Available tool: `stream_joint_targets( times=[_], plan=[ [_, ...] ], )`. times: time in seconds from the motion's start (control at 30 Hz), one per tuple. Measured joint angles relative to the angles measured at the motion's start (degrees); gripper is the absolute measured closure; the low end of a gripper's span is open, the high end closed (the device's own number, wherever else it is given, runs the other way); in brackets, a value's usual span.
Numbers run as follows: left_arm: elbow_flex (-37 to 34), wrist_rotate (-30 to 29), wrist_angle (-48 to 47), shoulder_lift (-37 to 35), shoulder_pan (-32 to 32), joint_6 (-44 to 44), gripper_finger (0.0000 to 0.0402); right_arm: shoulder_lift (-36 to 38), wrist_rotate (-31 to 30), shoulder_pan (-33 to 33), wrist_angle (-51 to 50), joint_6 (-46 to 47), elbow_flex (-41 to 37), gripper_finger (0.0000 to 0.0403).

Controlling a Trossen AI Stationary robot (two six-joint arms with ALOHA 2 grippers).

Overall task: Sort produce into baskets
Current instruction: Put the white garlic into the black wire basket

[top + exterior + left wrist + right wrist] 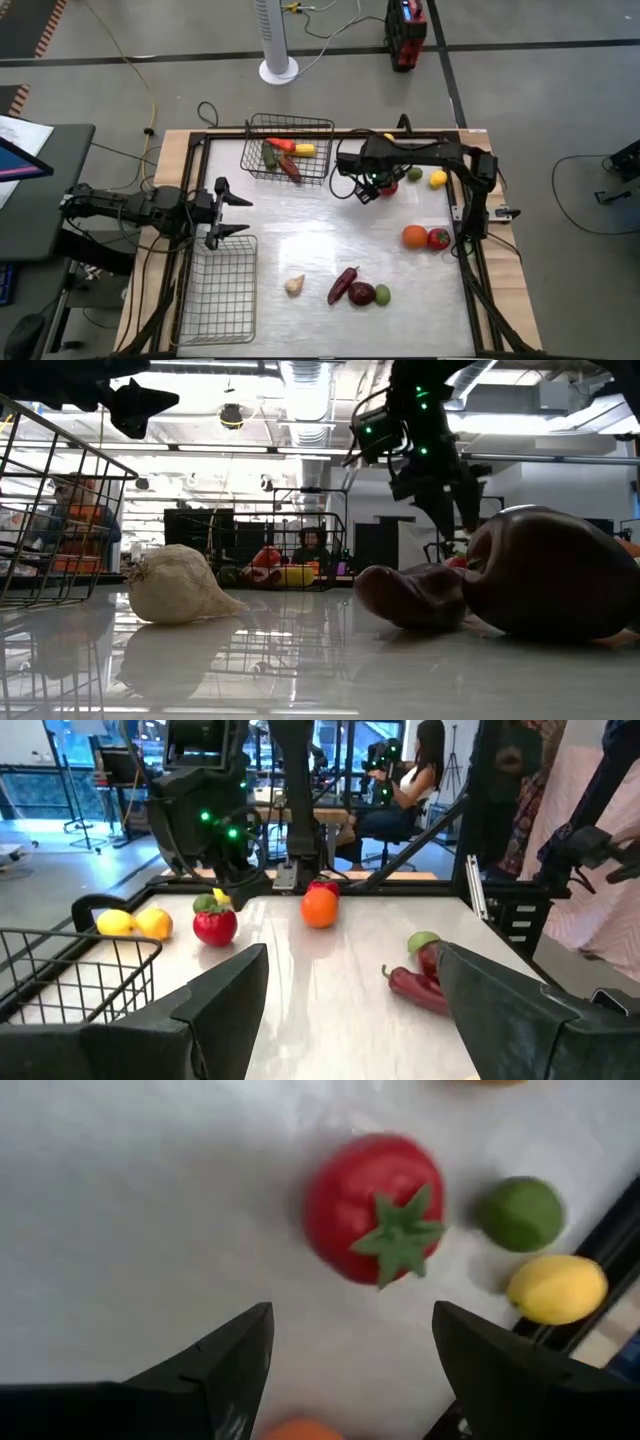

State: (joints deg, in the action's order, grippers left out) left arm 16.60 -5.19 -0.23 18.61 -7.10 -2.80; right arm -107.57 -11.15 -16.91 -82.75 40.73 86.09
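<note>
My right gripper (366,192) hangs open above the far part of the table and points steeply down. A red tomato (375,1210) lies on the table just beyond its fingertips, with nothing between the fingers. A green lime (520,1212) and a yellow lemon (556,1288) lie past the tomato. The far basket (288,148) holds several pieces of produce. My left gripper (235,215) waits open and level at the table's left, above the near-left basket (215,290). An orange (415,237) and a second tomato (438,238) sit at the right.
Near the front edge lie a garlic bulb (294,285), a red chilli (342,284), a purple eggplant (361,293) and a lime (381,294). A dark frame (470,270) borders the table. A person sits in the room beyond (415,780).
</note>
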Motion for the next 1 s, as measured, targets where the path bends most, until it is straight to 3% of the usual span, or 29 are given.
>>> stream_joint_targets(
  times=[0.3,0.6,0.73,1.0],
  plan=[
    [0.0,0.0,-0.4,0.0,0.0,0.1,0.0123,2.9,0.6,-3.1,8.9,-4.3,-5.8,0.01],
    [0.0,0.0,-0.5,0.0,0.0,0.1,0.0123,17.6,-0.4,-5.0,25.0,-5.2,-19.0,0.01],
    [0.0,-0.1,-1.0,0.0,0.0,0.0,0.0123,24.3,2.5,-5.4,32.6,-4.6,-26.5,0.01],
    [0.0,-0.1,-2.7,0.9,0.0,0.2,0.0123,27.9,0.9,-1.7,34.4,-1.5,-30.2,0.0101]
  ],
)
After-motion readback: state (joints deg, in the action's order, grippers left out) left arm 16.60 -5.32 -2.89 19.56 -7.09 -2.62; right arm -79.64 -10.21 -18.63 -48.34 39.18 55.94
